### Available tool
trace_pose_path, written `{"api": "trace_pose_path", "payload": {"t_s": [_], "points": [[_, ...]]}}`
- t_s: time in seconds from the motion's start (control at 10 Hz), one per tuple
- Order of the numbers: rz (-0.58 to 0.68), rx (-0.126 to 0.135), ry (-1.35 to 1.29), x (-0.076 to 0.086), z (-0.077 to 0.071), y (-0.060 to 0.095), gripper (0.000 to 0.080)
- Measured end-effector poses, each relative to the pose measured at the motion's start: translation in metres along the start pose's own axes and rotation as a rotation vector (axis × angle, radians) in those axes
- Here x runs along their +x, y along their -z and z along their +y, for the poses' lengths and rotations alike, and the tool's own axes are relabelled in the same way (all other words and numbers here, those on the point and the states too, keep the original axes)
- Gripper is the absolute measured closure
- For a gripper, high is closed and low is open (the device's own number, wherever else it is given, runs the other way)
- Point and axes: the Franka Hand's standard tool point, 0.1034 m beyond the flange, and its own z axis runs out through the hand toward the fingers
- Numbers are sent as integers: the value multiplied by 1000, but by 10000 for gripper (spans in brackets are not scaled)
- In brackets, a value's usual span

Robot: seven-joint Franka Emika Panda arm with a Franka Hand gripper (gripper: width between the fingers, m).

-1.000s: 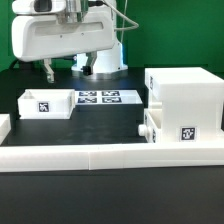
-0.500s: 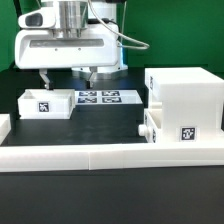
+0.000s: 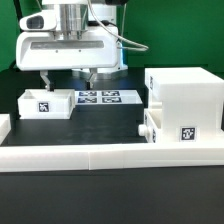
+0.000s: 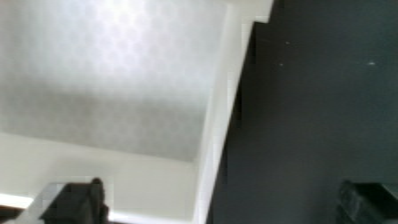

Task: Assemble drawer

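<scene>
Tool (image 3: pixel 67 82) lowered on exterior view's left, fingers (image 3: pixel 46 79) spread over tagged tray (image 3: pixel 45 104)

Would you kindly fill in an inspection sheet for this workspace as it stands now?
Surface: black table, bounded along the near edge by a white border rail.
Job's things: large drawer housing on the exterior view's right; small tray on its left, apart.
Clutter: nothing seen; only the marker board beside the tray.
Grippers: gripper open, above the tray, holding nothing.
Cables: light cable looping off the arm.
Surroundings: green backdrop.
</scene>
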Motion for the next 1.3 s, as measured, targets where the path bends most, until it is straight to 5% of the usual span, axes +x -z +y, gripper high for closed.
{"api": "trace_pose_path", "payload": {"t_s": [0.4,0.8,1.2,1.3], "points": [[-85,33,-28,-17,-8,-21,151],[-81,27,-26,-27,-11,-40,151],[-52,14,-21,-29,-12,-42,151],[-41,10,-18,-29,-13,-42,251]]}}
